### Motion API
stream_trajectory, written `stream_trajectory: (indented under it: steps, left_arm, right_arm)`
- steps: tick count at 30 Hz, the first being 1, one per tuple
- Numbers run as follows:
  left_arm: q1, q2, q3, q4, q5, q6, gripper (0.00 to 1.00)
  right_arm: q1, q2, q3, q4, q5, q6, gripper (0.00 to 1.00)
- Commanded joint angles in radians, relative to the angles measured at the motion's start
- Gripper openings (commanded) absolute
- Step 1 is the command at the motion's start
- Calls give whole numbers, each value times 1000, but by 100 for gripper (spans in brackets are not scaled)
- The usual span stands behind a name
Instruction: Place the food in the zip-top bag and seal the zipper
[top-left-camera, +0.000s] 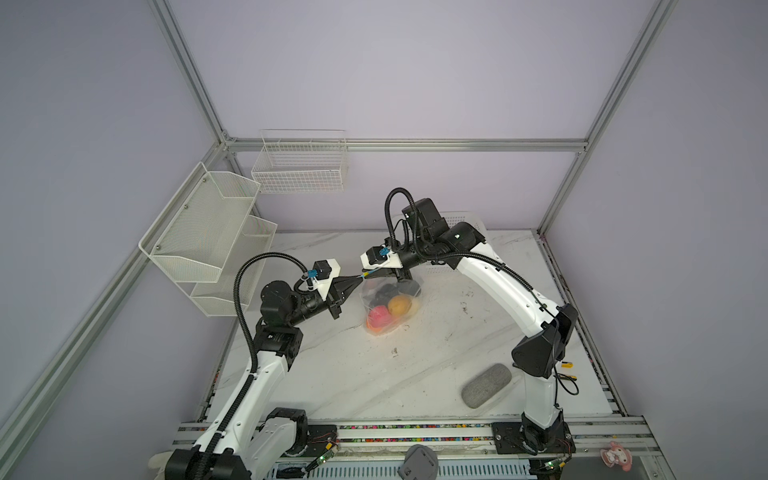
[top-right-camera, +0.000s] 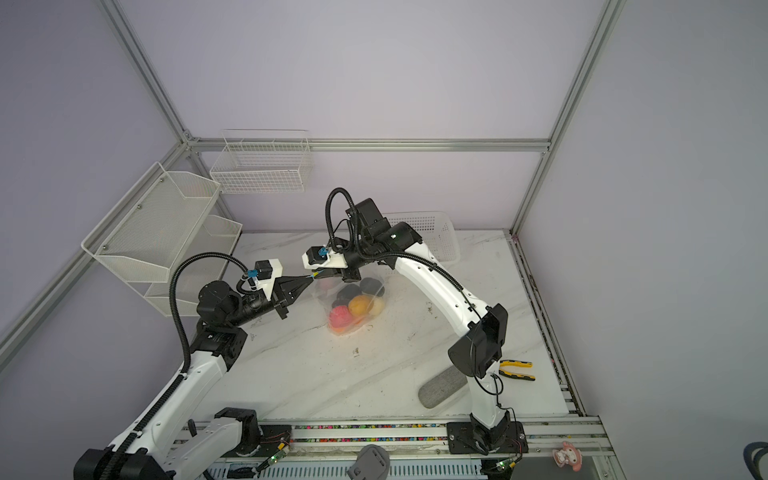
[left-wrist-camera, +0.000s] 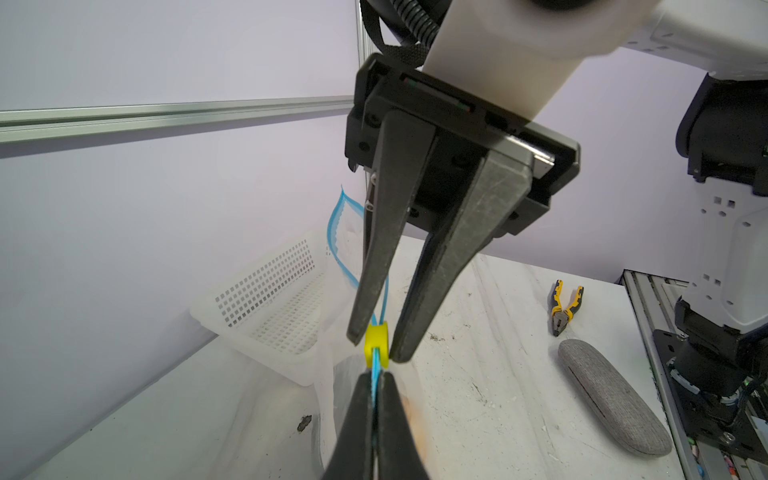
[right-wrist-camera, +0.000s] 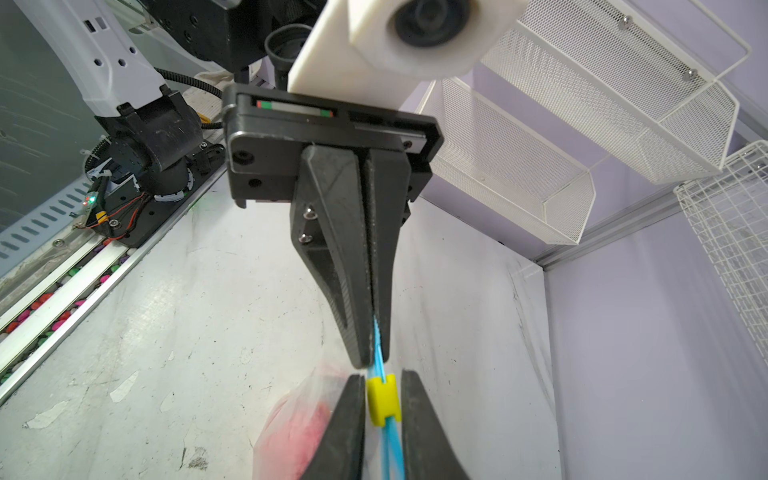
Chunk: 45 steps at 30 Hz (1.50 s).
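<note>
The clear zip-top bag (top-left-camera: 369, 300) hangs between my two grippers in both top views, its bottom resting on the table. Inside lies the food: a pink piece (top-right-camera: 340, 316), an orange one (top-right-camera: 359, 304), a cream one (top-right-camera: 377, 308) and black ones (top-right-camera: 372, 286). My left gripper (left-wrist-camera: 376, 376) is shut on the end of the light blue zipper (left-wrist-camera: 332, 232). Just beyond it, my right gripper (right-wrist-camera: 382, 378) has a finger against each side of the yellow tab (right-wrist-camera: 383, 399). Past the tab the two blue strips stand apart.
A white perforated basket (top-right-camera: 432, 232) stands behind the bag. A grey oval pad (top-left-camera: 485, 385) and yellow-handled pliers (top-right-camera: 515, 370) lie front right, near the right arm's base. White mesh racks (top-left-camera: 208, 237) and a wire basket (top-left-camera: 299, 166) hang on the left and back walls.
</note>
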Motion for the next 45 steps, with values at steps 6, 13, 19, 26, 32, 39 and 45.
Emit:
stream_trajectory:
  steps: [6,13,19,26,32,39,45]
  left_arm:
    - [-6,-38,57,19,-59,30,0]
    - [-5,-47,53,10,-80,33,0]
    - [-6,-55,54,2,-94,41,0]
    - [-6,-73,40,0,-175,19,0]
    - [-5,-91,30,-8,-226,19,0]
    - [-5,-102,23,-34,-273,38,0]
    - [-5,-122,22,-75,-325,71,0]
  right_arm:
    - [8,16,26,-22,25,13,15]
    - [8,18,32,-22,48,22,14]
    - [8,17,38,-22,87,33,14]
    - [5,32,70,-20,114,57,14]
    - [-2,41,91,-20,123,69,14]
    - [-10,39,92,-22,138,77,14]
    - [-26,39,98,-20,156,93,14]
